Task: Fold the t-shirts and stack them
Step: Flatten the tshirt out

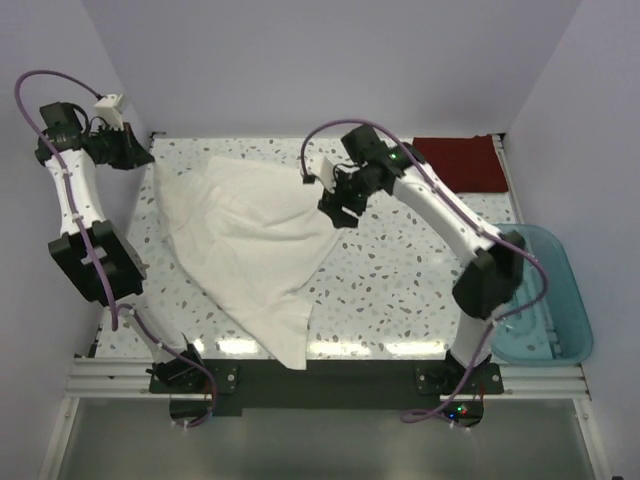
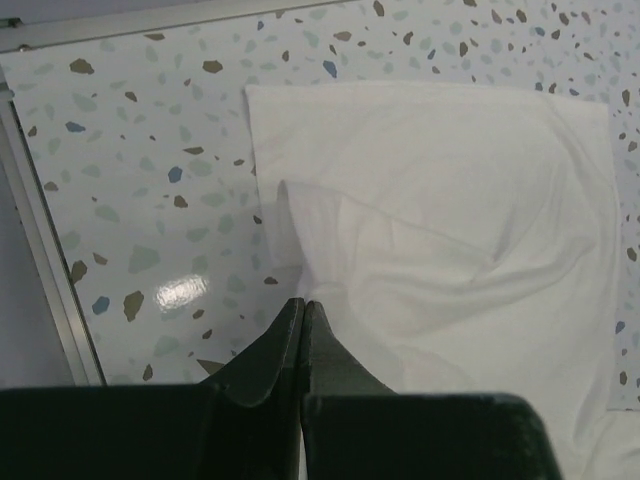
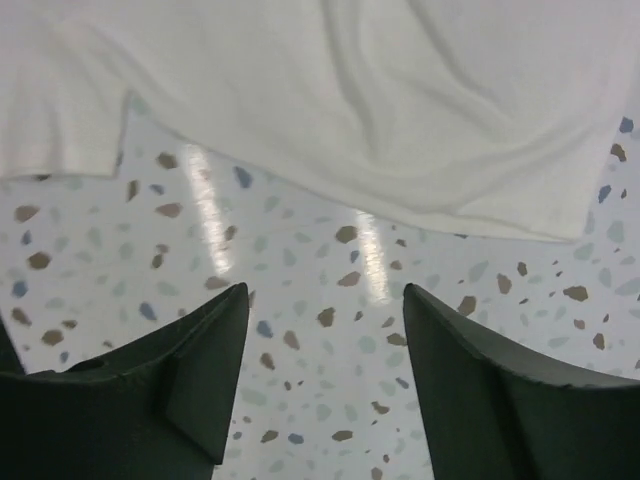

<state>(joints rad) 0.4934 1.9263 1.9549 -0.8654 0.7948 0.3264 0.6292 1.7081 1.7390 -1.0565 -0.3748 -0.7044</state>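
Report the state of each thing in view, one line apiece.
white t-shirt: unfolded, rumpled, spread on the table.
dark red t-shirt: folded, flat at the far right corner.
teal bin: upright, nothing visible inside.
left pincer: shut, tips at the white t-shirt's edge; grip on cloth uncertain.
right pincer: open, empty, over bare table beside the shirt's hem.

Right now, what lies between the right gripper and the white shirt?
Only bare speckled table, the right wrist view shows: nothing sits between the open right gripper and the white shirt.

Red t-shirt (image 1: 468,160) — corner behind right arm (image 1: 440,205)
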